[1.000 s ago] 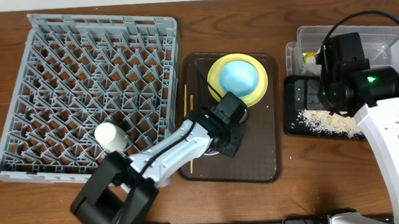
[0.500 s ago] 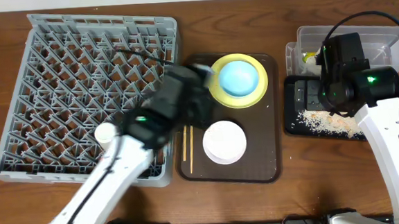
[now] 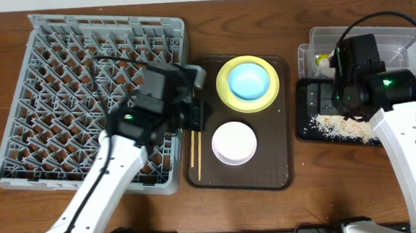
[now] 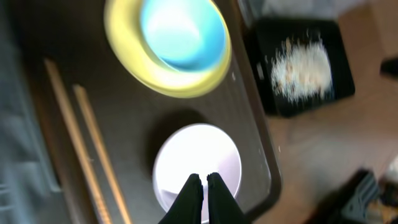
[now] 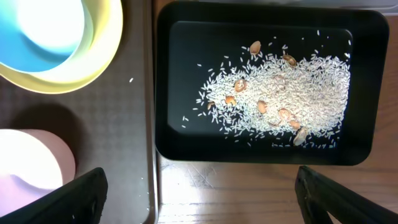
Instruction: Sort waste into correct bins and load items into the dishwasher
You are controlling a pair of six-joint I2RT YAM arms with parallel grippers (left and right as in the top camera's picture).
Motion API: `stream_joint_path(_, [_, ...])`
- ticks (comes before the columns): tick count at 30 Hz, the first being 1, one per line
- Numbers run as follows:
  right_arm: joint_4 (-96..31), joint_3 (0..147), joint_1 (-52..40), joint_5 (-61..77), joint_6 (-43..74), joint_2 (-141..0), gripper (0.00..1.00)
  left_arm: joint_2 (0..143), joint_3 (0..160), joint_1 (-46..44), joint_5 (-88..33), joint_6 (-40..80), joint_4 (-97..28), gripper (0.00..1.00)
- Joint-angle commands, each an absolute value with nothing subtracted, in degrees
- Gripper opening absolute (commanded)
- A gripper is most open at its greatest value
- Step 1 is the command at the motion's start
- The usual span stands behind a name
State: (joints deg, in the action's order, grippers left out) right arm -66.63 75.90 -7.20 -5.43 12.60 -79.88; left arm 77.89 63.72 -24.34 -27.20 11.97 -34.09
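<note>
The grey dish rack (image 3: 83,88) lies at the left. On the brown serving tray (image 3: 276,159) a light blue bowl (image 3: 248,81) sits in the yellow plate (image 3: 230,99). A white bowl (image 3: 233,143) and two chopsticks (image 3: 193,152) lie nearer. My left gripper (image 3: 201,112) is shut and empty, above the tray's left edge; in the left wrist view its tips (image 4: 202,181) hang over the white bowl (image 4: 186,155). My right gripper (image 5: 199,186) is open over the black tray (image 5: 168,93), which holds rice crumbs (image 5: 280,93). The wrapper (image 3: 322,59) lies in the clear tub (image 3: 384,37). The napkin is out of view.
The rack's right wall stands close against the brown tray's left edge, right under my left wrist. The clear tub and black tray (image 3: 304,96) sit side by side at the right, close to the brown tray. Bare wood shows along the table's front.
My left arm has lifted off the white bowl and swung up and left toward the rack, and is still moving by the tray's left edge. The white bowl is uncovered. My right arm has not moved.
</note>
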Motion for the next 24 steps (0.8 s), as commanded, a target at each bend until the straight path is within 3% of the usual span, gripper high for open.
stream_joint_path(1, [-67.0,76.0,-6.8,-6.2,12.8,-79.8,0.94,80.7,64.0,-30.4,-22.7,11.7,-34.5,0.06])
stream_joint_path(12, [-70.0,76.0,-6.0,-11.8,12.6,-79.8,0.94,93.5,64.0,-49.1,-9.3,11.7,-30.7,0.07])
stream_joint_path(16, [-70.1,76.0,-5.9,-11.8,12.6,-79.8,0.94,98.2,64.0,-52.2,-9.3,11.7,-27.4,0.28])
stream_joint_path(19, [-70.1,76.0,-5.9,-11.7,12.6,-79.8,0.95,101.2,64.0,-53.1,-9.2,11.7,-26.0,0.30])
stream_joint_path(21, [-70.1,76.0,-5.9,-11.7,12.6,-79.8,0.95,102.7,64.0,-53.1,-8.0,11.7,-25.9,0.36])
stream_joint_path(24, [-70.1,76.0,-5.9,-11.7,12.6,-79.8,0.95,104.4,64.0,-53.1,-4.8,11.7,-26.0,0.36])
